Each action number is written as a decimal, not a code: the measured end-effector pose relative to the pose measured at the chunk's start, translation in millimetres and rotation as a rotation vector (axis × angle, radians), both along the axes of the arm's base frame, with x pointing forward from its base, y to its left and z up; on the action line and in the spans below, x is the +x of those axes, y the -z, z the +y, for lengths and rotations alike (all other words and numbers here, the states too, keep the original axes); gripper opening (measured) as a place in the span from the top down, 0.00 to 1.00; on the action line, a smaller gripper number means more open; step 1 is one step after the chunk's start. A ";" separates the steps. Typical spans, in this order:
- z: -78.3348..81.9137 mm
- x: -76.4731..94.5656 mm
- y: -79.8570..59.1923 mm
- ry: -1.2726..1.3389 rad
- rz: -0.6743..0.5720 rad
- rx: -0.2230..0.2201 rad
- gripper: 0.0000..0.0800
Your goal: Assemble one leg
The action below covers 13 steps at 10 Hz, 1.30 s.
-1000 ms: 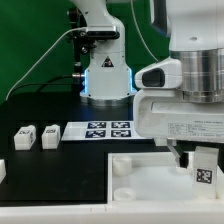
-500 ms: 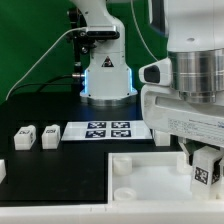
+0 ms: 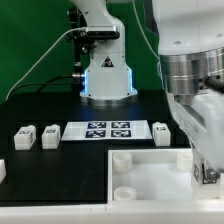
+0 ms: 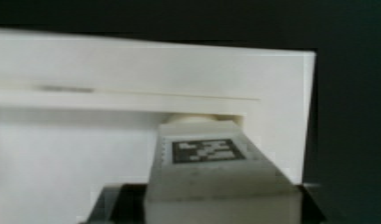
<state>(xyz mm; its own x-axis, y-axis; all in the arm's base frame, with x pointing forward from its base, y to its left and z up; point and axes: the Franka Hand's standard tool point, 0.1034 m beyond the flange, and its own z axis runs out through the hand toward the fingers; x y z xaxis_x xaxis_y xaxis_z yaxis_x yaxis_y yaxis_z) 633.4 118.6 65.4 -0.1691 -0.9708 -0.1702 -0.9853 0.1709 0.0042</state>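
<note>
My gripper [image 3: 206, 168] is at the exterior view's right, low over the large white tray-like piece [image 3: 140, 158]. It is shut on a leg [image 3: 207, 173], a small white block with a marker tag on its face. In the wrist view the leg [image 4: 208, 160] fills the space between the dark fingers [image 4: 126, 203], tag facing the camera, with the tray piece's round corner socket at its far tip. The tray piece [image 4: 98, 120] lies right beneath it. Whether the leg touches the tray I cannot tell.
Two loose legs [image 3: 24, 137] [image 3: 50, 136] sit at the exterior view's left, another leg [image 3: 162, 131] beside the marker board [image 3: 107, 130]. A fourth white piece [image 3: 2, 170] shows at the left edge. The arm's base [image 3: 105, 75] stands behind.
The wrist has turned but hardly shifted, keeping the leg over the tray piece's right side. The loose parts have not moved.
</note>
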 end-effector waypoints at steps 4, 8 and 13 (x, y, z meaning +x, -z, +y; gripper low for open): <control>0.1 -0.6 0.2 0.201 0.033 0.002 0.53; 2.2 -0.6 -0.2 0.194 0.026 0.002 0.21; 26.2 -23.5 -18.6 0.164 -0.011 0.008 0.19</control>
